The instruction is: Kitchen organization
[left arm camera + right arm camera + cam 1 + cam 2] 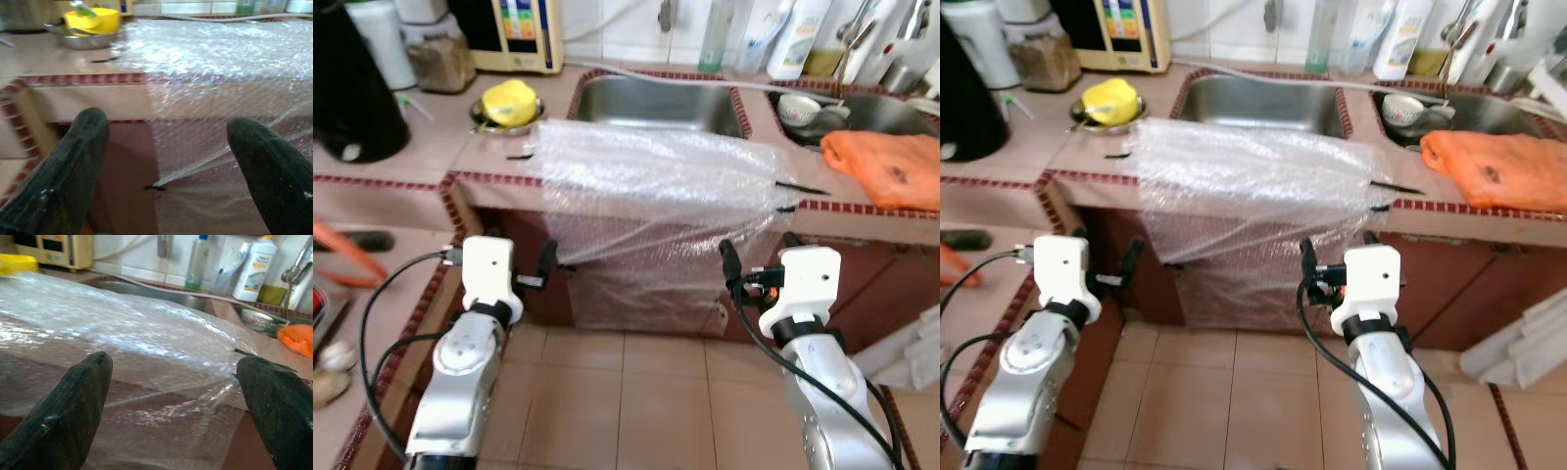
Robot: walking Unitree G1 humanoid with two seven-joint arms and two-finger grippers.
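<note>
A sheet of bubble wrap [656, 186] lies draped over the front edge of the bench [431, 147], spread on top and hanging down over the cabinet front, its long axis running across from one arm to the other. Both grippers are raised in front of the hanging part: the left gripper [166, 161] faces the sheet's left edge, with bare cabinet front ahead of one finger, while the right gripper [176, 396] looks squarely at the wrap, which lies straight ahead and slightly above it. The right arm seems the better placed, though both are near. Each gripper stands wide, fingers well apart, holding nothing and touching nothing. Beyond the sheet lie the sink [656, 103], a yellow bowl [509, 103] and an orange cloth [886, 166].
</note>
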